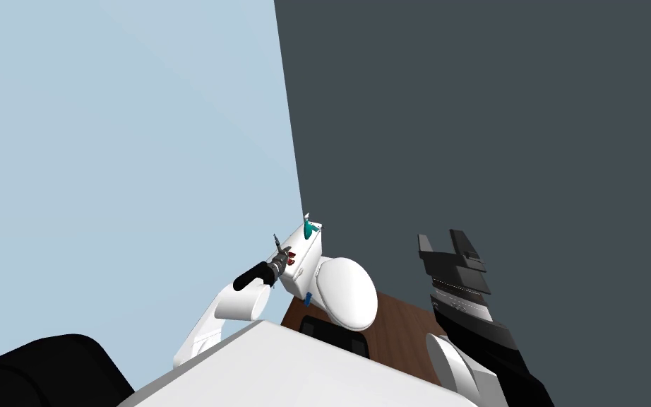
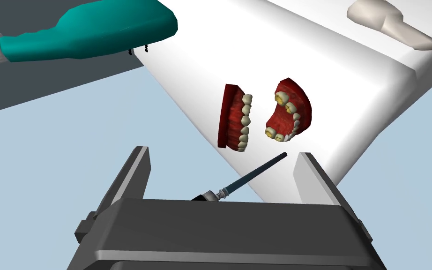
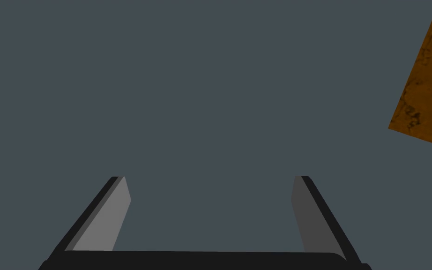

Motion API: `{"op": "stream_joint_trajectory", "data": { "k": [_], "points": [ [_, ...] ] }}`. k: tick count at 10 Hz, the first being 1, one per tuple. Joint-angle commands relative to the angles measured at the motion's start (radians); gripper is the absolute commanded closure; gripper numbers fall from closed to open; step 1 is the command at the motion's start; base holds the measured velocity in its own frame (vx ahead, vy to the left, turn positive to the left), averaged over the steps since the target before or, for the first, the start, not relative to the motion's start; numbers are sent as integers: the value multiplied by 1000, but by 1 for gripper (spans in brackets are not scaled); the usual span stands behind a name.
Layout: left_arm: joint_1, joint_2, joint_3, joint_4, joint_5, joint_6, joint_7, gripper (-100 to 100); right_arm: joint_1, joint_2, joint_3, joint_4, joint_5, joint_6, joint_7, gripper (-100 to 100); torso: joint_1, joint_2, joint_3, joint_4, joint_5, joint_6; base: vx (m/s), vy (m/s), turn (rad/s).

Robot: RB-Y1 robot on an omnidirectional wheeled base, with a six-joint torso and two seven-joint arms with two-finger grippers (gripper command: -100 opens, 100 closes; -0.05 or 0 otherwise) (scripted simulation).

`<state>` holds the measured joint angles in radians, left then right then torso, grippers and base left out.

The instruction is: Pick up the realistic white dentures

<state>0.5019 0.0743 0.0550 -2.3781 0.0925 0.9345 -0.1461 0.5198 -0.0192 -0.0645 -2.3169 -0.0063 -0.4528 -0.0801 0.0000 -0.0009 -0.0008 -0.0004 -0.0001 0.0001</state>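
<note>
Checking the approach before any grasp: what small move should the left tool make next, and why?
Probably ease the left tool forward toward the dentures: its fingers stand open, short of the two halves lying apart on the white toilet tank lid. A thin dark rod lies between the fingers, so advance slowly.

light blue wall (image 1: pixel 119 141) left | dark grey wall (image 1: pixel 493 127) right — white toilet (image 1: pixel 349 293) at their corner | brown floor (image 1: pixel 402 332)
</note>
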Motion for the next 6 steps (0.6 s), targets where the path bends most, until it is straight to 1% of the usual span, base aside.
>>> {"op": "stream_joint_trajectory", "data": {
  "k": [1, 2, 3, 6],
  "points": [
    [0, 0, 0, 0, 0, 0, 0, 0, 0, 0, 0, 0, 0, 0, 0, 0, 0, 0, 0, 0, 0, 0, 0, 0, 0],
    [-31, 13, 38, 38, 10, -3, 11, -100, 0, 0, 0, 0, 0, 0, 0, 0, 0, 1, 0, 0, 0, 0, -37, -20, -174],
    [-46, 20, 56, 57, 16, -4, 17, -100, 0, 0, 0, 0, 0, 0, 0, 0, -1, 3, 2, 1, 0, 1, -62, -36, -254],
    [-92, 40, 113, 114, 31, -9, 34, -100, 0, 0, 0, 0, 0, 0, 0, 0, -1, 6, 3, 1, 0, 0, -61, -27, -144]
  ]
}}
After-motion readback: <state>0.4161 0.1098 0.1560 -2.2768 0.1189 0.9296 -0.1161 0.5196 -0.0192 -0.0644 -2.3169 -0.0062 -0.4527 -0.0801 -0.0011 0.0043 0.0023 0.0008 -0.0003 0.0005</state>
